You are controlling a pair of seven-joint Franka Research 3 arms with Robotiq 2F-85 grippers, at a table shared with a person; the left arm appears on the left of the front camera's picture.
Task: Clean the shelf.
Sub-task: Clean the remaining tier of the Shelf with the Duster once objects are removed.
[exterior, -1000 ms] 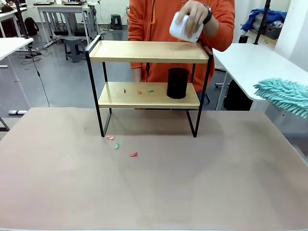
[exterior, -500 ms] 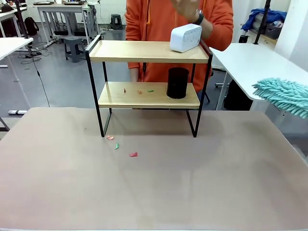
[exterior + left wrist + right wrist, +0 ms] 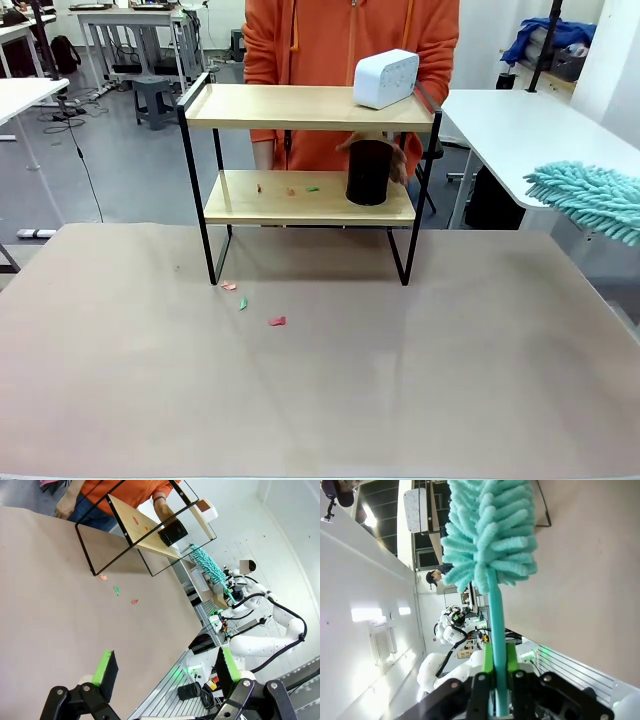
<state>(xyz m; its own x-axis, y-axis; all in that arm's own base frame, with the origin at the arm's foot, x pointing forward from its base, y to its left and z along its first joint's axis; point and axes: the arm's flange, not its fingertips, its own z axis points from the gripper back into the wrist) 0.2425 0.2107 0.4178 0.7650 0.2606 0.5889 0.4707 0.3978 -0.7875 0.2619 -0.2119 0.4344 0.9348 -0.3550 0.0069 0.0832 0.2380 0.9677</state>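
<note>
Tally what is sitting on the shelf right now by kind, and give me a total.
White box: 1
Black cylinder: 1
Small scraps: 3
Total on the shelf: 5

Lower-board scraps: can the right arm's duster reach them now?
Probably yes: the shelf is open in front, and the scraps lie apart from the cup, to its left. The right end effector holds the duster off to the right; the hand by the cup could be in its way.
</note>
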